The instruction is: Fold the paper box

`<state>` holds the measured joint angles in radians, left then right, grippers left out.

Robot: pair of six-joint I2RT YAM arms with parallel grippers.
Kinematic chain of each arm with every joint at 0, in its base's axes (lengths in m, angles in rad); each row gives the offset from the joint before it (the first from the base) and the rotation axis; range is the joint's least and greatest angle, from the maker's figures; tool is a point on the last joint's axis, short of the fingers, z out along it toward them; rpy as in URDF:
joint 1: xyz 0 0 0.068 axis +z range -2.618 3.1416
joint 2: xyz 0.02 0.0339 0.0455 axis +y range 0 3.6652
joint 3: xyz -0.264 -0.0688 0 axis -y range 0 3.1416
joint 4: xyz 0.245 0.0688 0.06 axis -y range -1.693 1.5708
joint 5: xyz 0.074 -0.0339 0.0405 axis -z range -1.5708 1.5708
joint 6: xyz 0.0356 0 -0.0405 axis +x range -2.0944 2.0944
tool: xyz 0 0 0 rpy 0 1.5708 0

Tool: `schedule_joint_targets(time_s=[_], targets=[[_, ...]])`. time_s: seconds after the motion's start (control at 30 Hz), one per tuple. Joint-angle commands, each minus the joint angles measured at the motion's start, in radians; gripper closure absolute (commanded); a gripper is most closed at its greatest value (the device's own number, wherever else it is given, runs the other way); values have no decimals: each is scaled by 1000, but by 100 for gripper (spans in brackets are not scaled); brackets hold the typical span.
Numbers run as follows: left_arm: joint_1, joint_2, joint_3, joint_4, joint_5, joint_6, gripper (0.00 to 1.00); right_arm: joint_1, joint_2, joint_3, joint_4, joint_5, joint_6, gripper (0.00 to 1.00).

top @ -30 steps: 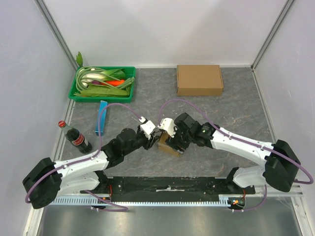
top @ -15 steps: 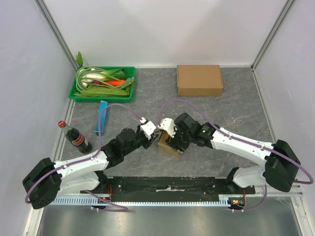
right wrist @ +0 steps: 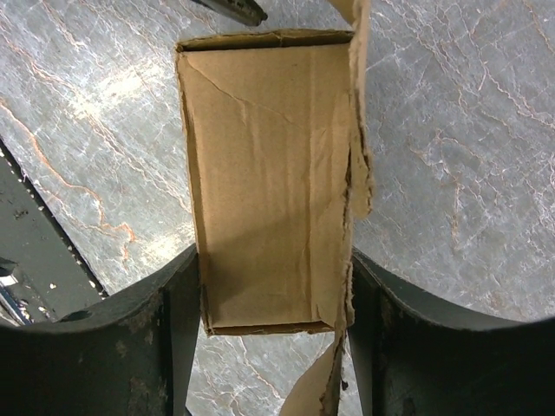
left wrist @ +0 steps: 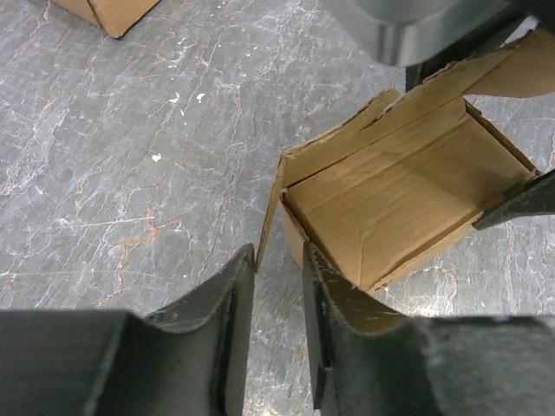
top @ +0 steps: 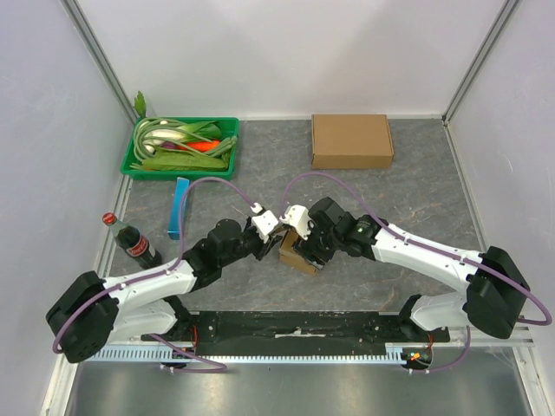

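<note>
the grey stone-pattern table (top: 416, 217) carries everything. the 2 arms reach from its near edge toward the middle, the left arm (top: 147, 286) from the left and the right arm (top: 425, 251) from the right, and they meet at the same place. at the back, a closed cardboard box (top: 351, 141) lies flat, well apart from them. at the back left stands a green tray (top: 173, 172) with vegetables inside.

the paper box (top: 295, 258) is in the middle of the table, between the 2 claws, open on top and with loose flaps. the right gripper (right wrist: 273, 260) comes down over it, and its 2 fingers (right wrist: 165, 347) press on the 2 long walls, so it is clamped across the narrow width of the paper box (right wrist: 269, 173). the left gripper (left wrist: 279, 256) is at 1 short end of the paper box (left wrist: 390, 204). its fingers (left wrist: 217, 321) have only a narrow gap, and the end flap (left wrist: 270, 217) reaches into this gap. i cannot tell if they already pinch it.

near the left wall stands a cola bottle (top: 133, 243), upright. just behind it lies a thin blue strip (top: 179, 206).
</note>
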<state>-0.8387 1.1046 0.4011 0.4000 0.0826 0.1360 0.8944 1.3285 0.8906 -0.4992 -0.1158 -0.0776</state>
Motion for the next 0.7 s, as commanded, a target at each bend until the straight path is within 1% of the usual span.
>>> schedule_joint_targets(time_s=[0.0, 0.07, 0.13, 0.17, 0.23, 0.27, 0.3, 0.33, 0.37, 0.43, 0.5, 0.53, 0.67], targets=[[44, 15, 47, 100, 43, -28, 62, 15, 0, 1, 17, -24, -28, 34], [61, 18, 36, 137, 77, -61, 62, 14, 1, 1, 17, -21, -28, 34], [72, 29, 41, 148, 94, -73, 66, 14, 3, -1, 21, -21, -27, 34], [76, 32, 45, 155, 103, -76, 69, 14, 5, -1, 24, -21, -27, 34], [78, 52, 51, 166, 118, -82, 73, 14, 6, -1, 25, -22, -24, 34], [78, 58, 61, 171, 129, -84, 79, 14, 8, -1, 25, -25, -24, 35], [76, 73, 65, 166, 141, -82, 82, 14, 9, 1, 27, -25, -24, 35], [76, 78, 71, 154, 164, -81, 85, 14, 9, 2, 27, -25, -22, 34], [78, 78, 82, 140, 170, -82, 91, 14, 9, 4, 30, -22, -21, 35], [78, 58, 81, 117, 193, -84, 92, 14, 12, 8, 27, -21, -19, 35], [78, 41, 93, 70, 206, -96, 98, 14, 12, 10, 28, -22, -19, 35], [76, 26, 102, 4, 213, -122, 98, 14, 14, 10, 30, -22, -17, 35], [76, 9, 142, -98, 221, -257, 98, 14, 29, 10, 33, -21, -13, 36]])
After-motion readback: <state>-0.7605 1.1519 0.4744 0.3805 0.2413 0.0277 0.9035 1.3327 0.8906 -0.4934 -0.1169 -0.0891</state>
